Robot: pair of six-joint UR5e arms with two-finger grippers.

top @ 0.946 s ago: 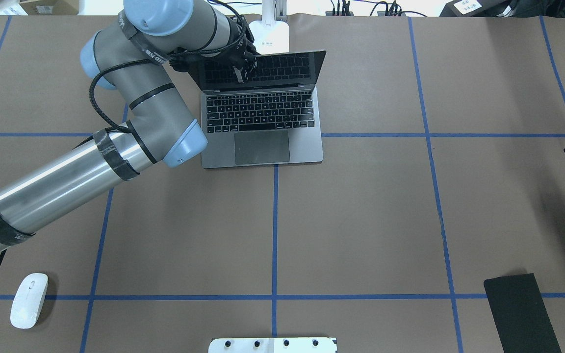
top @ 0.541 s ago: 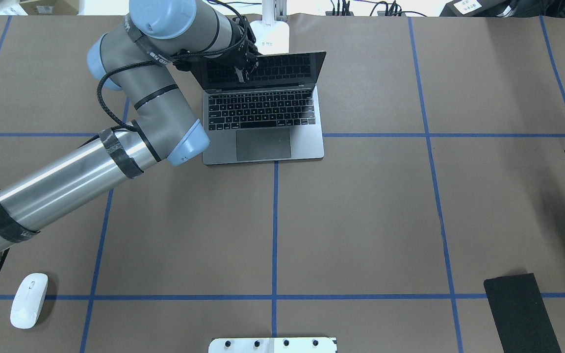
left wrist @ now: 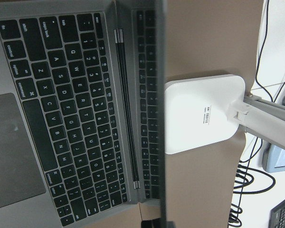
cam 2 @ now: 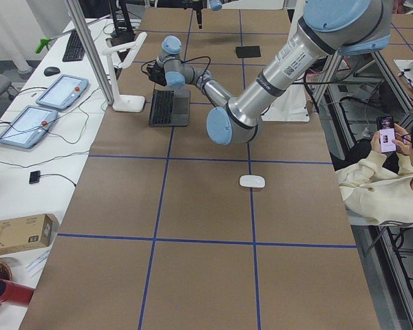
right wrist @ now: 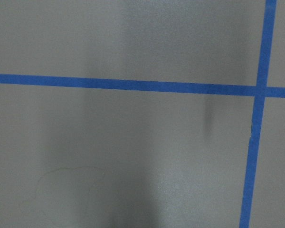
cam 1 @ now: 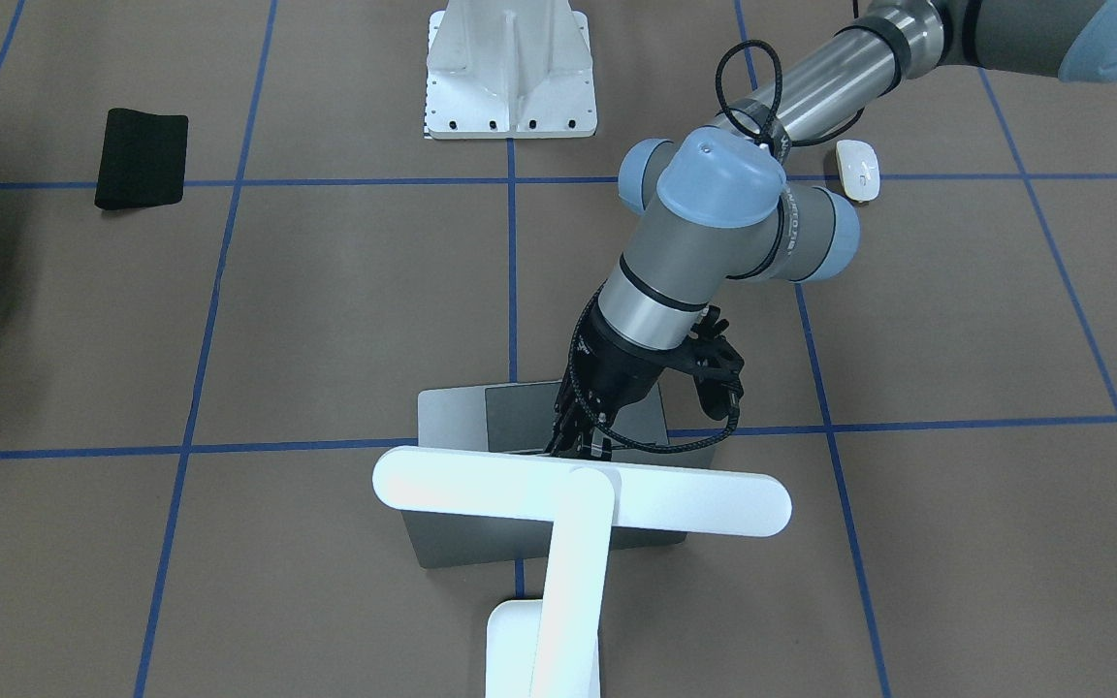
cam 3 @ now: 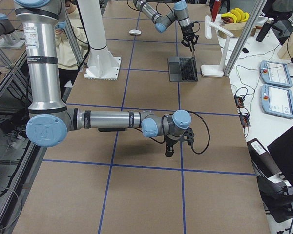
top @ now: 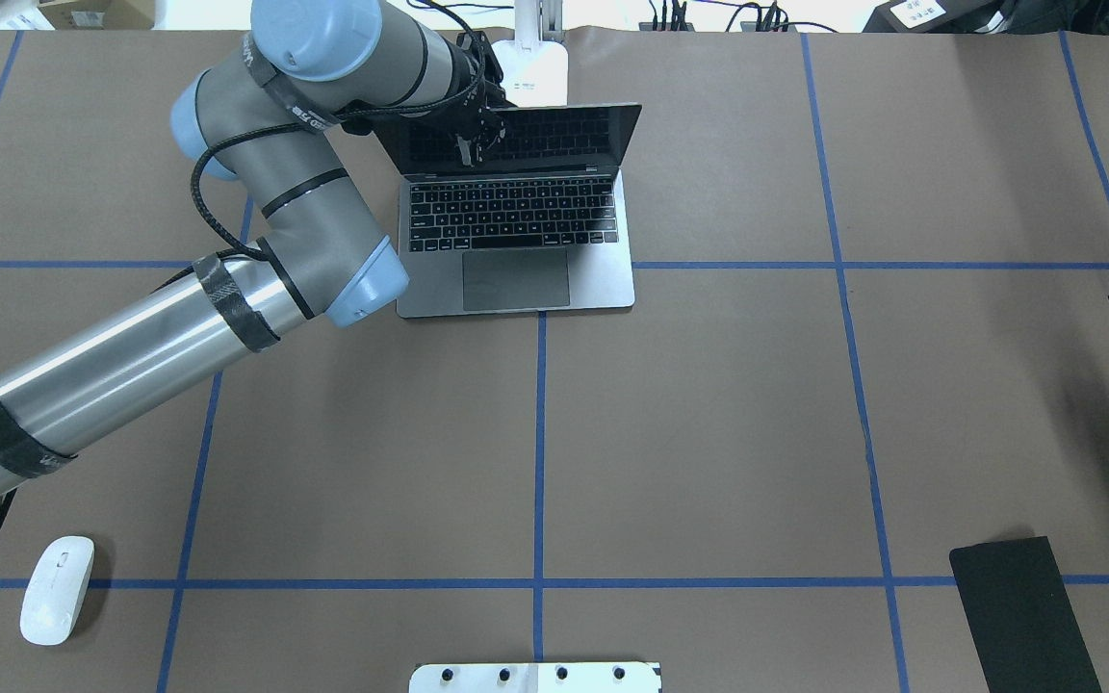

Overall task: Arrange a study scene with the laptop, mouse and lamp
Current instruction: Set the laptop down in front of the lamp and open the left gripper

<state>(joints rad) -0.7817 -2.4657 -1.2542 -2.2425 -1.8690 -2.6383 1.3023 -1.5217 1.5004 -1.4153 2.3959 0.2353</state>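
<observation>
Open laptop [top: 516,241], flat on the brown table [top: 709,433], far middle, sitting across a crossing of blue tape lines [top: 540,433]. Keyboard and trackpad face the robot's side. The lid stands near upright, its dark screen reflecting the keys.

The left gripper [top: 471,142] is down on the lid's top edge, left of its middle. The wrist view looks along the lid edge-on, with the keyboard on one side and the lamp's base on the other. Fingers drawn together, pinching the thin lid. The left arm [top: 131,375] reaches in from the near left corner. In the overhead view its elbow joint sits just beside the laptop's front left corner.

The lamp [cam 1: 578,490] stands just behind the lid at the table's far edge: flat white base on the table, arm rising, bar head crosswise above the lid. I cannot tell whether the base touches the lid.

The mouse [top: 57,589] lies at the near left corner on the robot's side, well apart from the laptop.

The right gripper [cam 3: 169,150] points down, low over the table on the right side, well apart from all three items. Its wrist view gives only brown surface and blue tape, so I cannot tell whether its fingers are apart or together.

Black mat [top: 1021,616] at the near right corner. White ribbed pedestal [cam 1: 510,68] at the middle of the near edge. A seated person [cam 2: 385,185] beside the table holds a phone [cam 2: 386,130].
</observation>
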